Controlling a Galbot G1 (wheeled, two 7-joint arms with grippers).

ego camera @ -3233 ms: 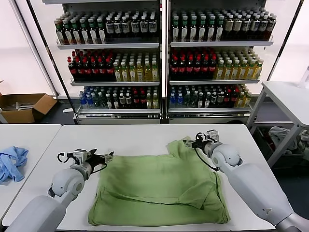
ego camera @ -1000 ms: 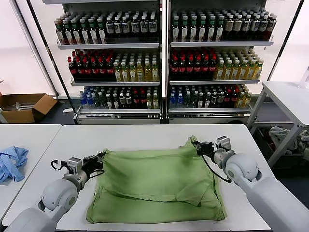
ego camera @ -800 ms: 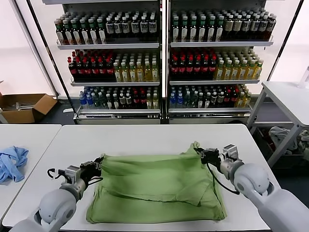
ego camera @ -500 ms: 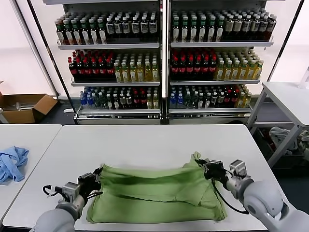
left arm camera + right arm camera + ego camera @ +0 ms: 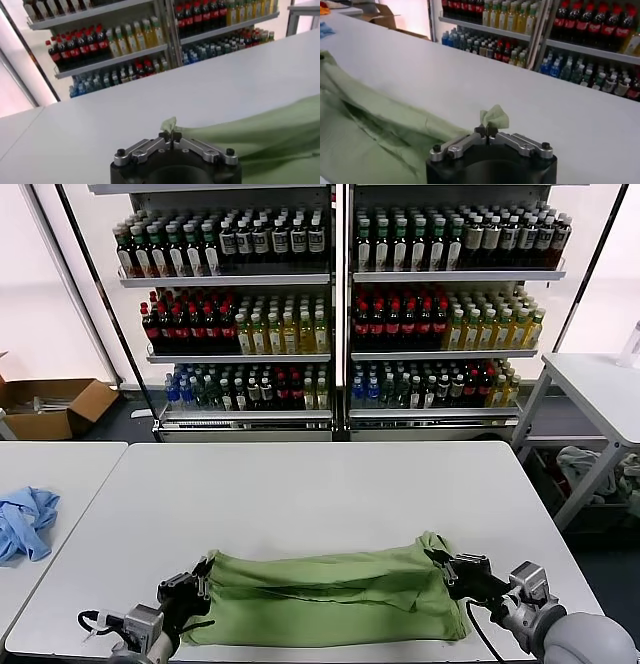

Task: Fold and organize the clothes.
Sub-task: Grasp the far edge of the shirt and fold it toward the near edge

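In both wrist views, each tool pinches a polo shirt corner.

You're dragging the shirt's far edge toward the near edge; both grippers, left and right, are coming back, folding it narrower.

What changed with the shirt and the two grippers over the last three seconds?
Both grippers, left and right, closed on the green polo shirt and drew its far edge toward the robot, folding it over into a narrow band. The blue garment and white table are unchanged.
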